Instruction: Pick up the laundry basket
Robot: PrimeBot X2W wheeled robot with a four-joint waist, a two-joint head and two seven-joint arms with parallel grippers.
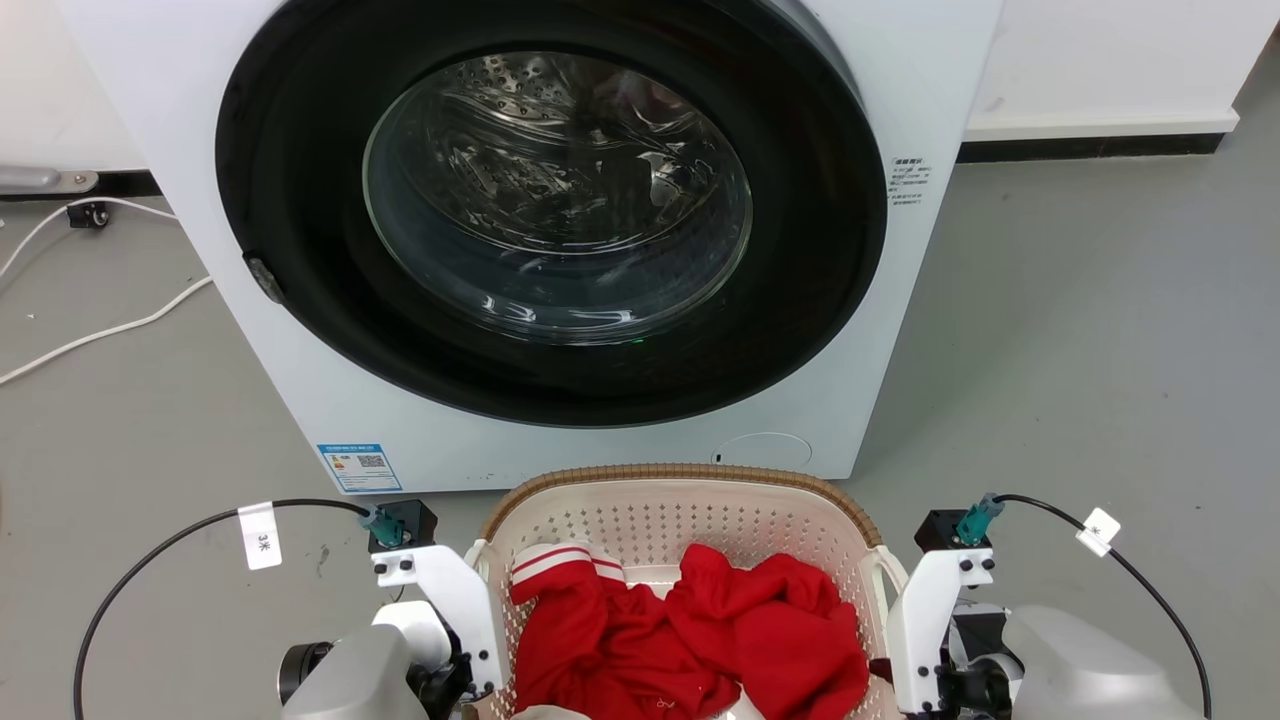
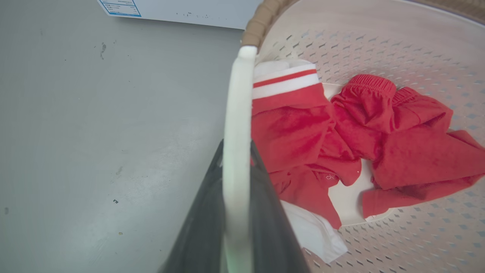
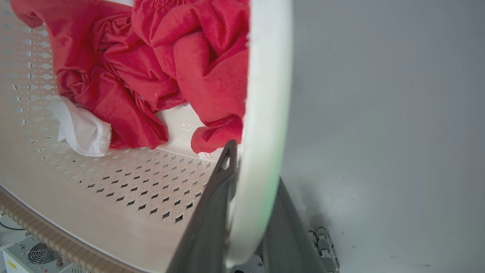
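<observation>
The laundry basket (image 1: pixel 690 500), cream perforated plastic with a brown woven-look rim, sits low in the head view just in front of the washer. Inside it lie red clothes (image 1: pixel 700 630) and a piece of white cloth (image 2: pixel 314 231). In the left wrist view my left gripper (image 2: pixel 237 155) is shut on the basket's white loop handle (image 2: pixel 237 113), one dark finger on each side of it. On the opposite side my right gripper (image 3: pixel 252 159) is shut on the other white handle (image 3: pixel 267 76). Whether the basket is off the floor cannot be told.
A white front-loading washer (image 1: pixel 900 90) with its round dark-framed door (image 1: pixel 550 220) shut stands close behind the basket. White cables (image 1: pixel 100 330) trail over the grey floor at the left. Bare floor lies on both sides of the basket. Part of the robot's base (image 3: pixel 38 254) shows under the basket.
</observation>
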